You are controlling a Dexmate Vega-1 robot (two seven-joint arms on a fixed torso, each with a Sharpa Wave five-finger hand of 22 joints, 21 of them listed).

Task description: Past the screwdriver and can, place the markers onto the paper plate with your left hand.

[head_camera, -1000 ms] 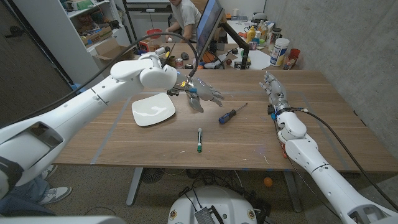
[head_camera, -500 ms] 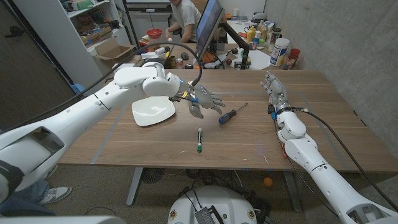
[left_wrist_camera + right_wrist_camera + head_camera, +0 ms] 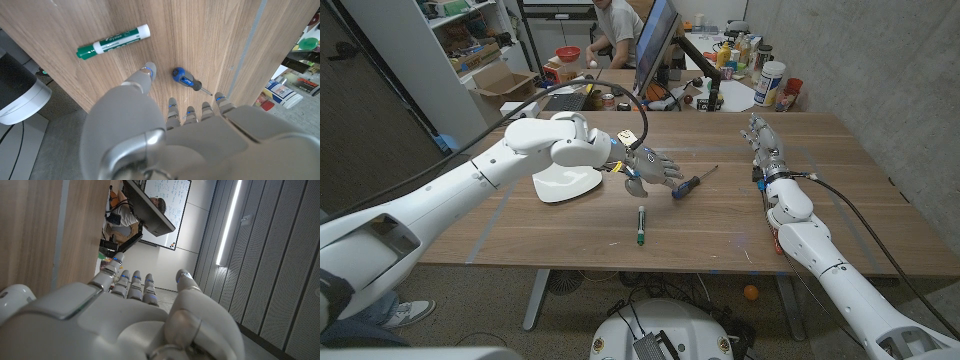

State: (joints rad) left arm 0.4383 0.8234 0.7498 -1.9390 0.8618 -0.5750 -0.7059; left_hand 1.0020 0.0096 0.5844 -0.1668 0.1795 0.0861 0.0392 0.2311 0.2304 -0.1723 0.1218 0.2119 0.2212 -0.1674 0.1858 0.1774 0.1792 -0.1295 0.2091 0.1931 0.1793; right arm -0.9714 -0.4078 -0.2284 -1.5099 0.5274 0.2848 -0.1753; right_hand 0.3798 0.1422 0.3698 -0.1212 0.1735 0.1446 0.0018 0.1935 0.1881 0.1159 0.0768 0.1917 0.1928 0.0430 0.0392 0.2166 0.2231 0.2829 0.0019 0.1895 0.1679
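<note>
Desk (image 3: 720,215): light brown wood grain, with pale grey tape lines across the surface. Marker (image 3: 640,225): white barrel, green cap and green lettering, confirmed in the left wrist view (image 3: 114,41). Screwdriver (image 3: 691,184): blue handle with black trim, bare metal shaft. Paper plate (image 3: 563,187): plain white. Left robot hand (image 3: 647,170): grey metallic fingers with small blue marks at the tips; arm shell white. Right robot hand (image 3: 761,140): grey, same blue marks, white arm shell, black cable. Behind the desk: red bowl (image 3: 567,53), brown cardboard box (image 3: 501,82), white container with blue band (image 3: 770,84). Wall at right: grey, finely dotted pattern.
</note>
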